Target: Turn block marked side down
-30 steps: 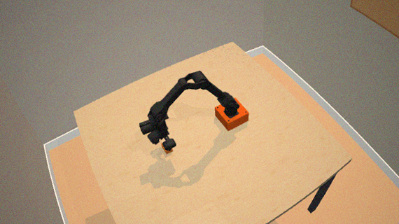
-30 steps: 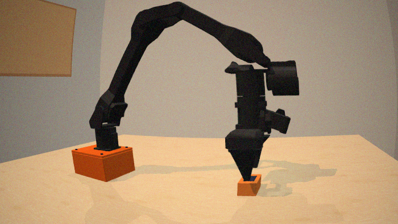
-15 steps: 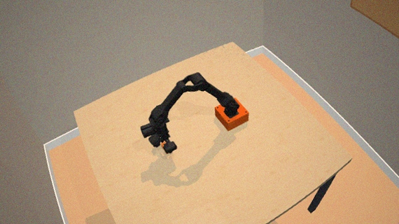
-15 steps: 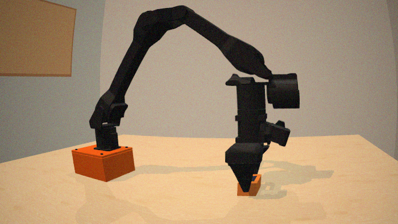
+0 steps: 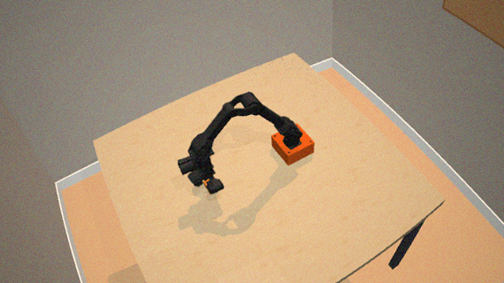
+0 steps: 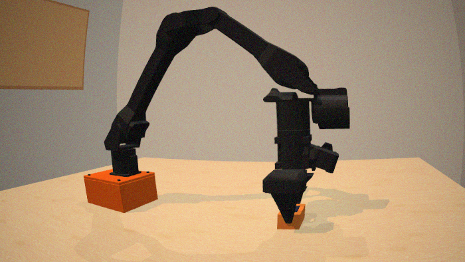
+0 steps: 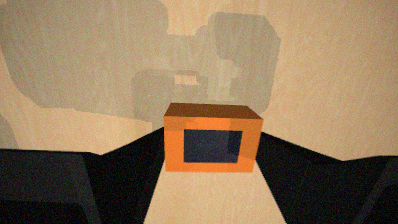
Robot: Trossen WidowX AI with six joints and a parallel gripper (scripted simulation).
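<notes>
The small orange block [image 5: 206, 182] [image 6: 281, 225] [image 7: 173, 145] rests on the table [image 5: 333, 200] [image 6: 398, 229]. Its marked side, with a dark blue rectangle [image 7: 212, 146], faces up toward the wrist camera. My gripper [image 6: 289, 219] [image 7: 209, 134] points straight down and is shut on the block, one finger against each of its two short ends. In the exterior view the near finger covers part of the block and hides the far finger. In the top view the gripper hides most of the block.
The arm's orange base [image 5: 290, 155] [image 6: 121, 196] stands on the table, to the left of the block in the exterior view. The black arm arches high between base and gripper. Shadows of the arm fall on the table. The table's edge shows in the top view.
</notes>
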